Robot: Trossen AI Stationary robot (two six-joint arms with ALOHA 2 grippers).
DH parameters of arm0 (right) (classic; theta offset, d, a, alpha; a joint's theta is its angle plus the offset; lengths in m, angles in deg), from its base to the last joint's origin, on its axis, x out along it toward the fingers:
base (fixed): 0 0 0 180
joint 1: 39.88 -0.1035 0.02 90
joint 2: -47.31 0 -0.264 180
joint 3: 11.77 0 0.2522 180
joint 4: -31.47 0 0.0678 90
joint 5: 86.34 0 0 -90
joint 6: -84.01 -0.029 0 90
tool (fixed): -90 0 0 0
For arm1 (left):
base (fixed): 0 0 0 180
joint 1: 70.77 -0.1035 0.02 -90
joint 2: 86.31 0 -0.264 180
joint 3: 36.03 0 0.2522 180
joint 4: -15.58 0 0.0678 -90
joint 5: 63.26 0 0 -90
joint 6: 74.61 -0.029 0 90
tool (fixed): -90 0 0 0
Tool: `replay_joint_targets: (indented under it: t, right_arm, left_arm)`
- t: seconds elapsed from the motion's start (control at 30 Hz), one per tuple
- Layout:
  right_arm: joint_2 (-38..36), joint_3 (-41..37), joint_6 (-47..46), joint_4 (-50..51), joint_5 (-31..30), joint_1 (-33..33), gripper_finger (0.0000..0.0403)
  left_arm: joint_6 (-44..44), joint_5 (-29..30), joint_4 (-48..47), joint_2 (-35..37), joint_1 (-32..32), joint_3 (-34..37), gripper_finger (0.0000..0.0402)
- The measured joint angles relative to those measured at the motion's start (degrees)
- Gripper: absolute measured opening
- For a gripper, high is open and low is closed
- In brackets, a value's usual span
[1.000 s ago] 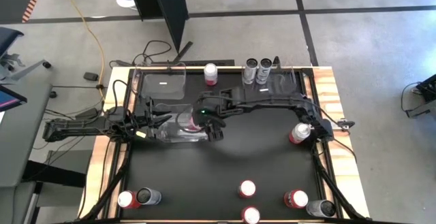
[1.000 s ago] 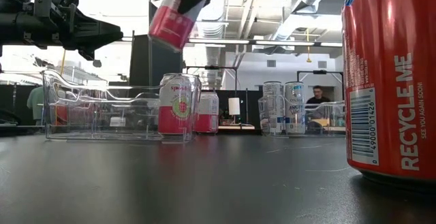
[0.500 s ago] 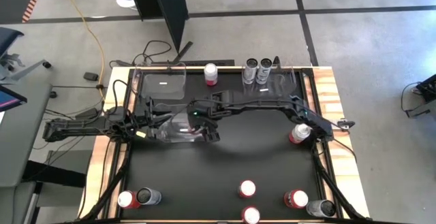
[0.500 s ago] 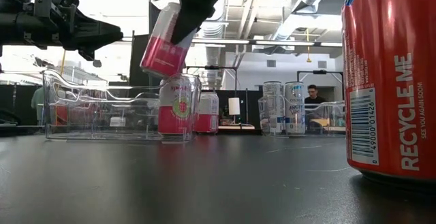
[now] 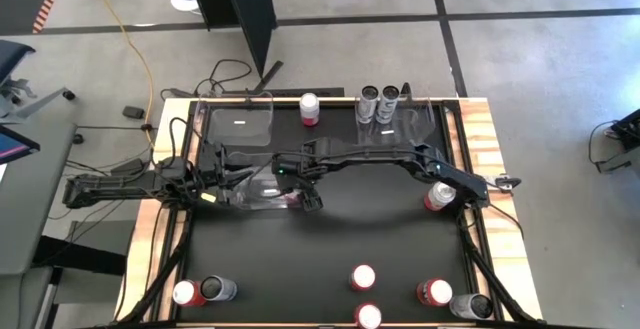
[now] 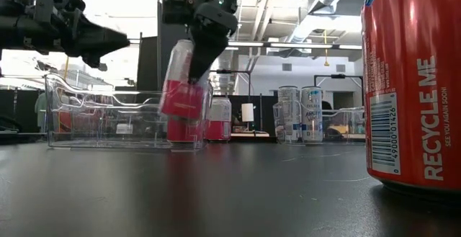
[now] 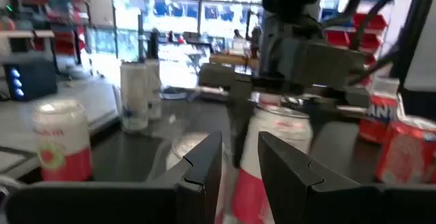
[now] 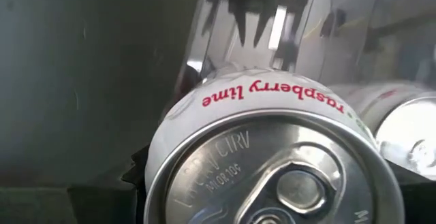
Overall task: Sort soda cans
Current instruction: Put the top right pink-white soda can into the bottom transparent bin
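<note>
Lowering the pink-and-white raspberry-lime soda can [image 6: 181, 78] into the clear plastic rectangular bin [image 6: 86, 118].

Over the last second my right gripper [image 6: 202, 46] has carried this can from up in the air down to the bin, beside a matching can I can just see in the right wrist view; I judge it nearly placed. The can sits tilted between the fingers, clasped near its top. My left gripper [image 7: 238, 166] hovers beside the bin, jaws narrowly parted, holding nothing.

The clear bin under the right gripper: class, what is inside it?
The clear bin holds a pink-and-white can, and the right gripper lowers another pink-and-white can in. The arms cover the rest from above.
</note>
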Motion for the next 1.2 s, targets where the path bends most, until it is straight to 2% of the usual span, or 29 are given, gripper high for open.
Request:
replay_joint_targets:
  t: [0.1,0.27,0.57,0.77,1.0,1.2]
  right_arm:
    - [0.58,0.04,-0.2,-0.46,0.0,0.33,0.0294]
    - [0.58,0.08,-0.52,-0.28,0.4,0.77,0.0294]
    - [0.58,0.09,-1.68,0.36,0.74,1.13,0.0294]
    - [0.58,0.09,-2.14,0.33,0.74,1.19,0.0294]
    - [0.58,0.09,-2.78,0.33,0.72,1.19,0.0294]
    - [0.58,0.09,-3.21,0.36,0.72,1.19,0.0294]
  left_arm:
    - [1.17,-0.49,-1.96,-1.63,0.0,0.01,0.0093]
    - [2.8,-3.88,1.27,-6.59,0.04,0.0,0.0103]
    - [2.58,-3.9,14.35,-18.91,2.47,-0.08,0.0187]
    - [2.0,-2.08,14.33,-29.02,4.1,-4.16,0.0205]
    - [0.05,-1.64,18.95,-42.04,6.24,-8.09,0.0171]
    - [-0.22,1.69,21.95,-49.81,6.47,-9.41,0.0089]
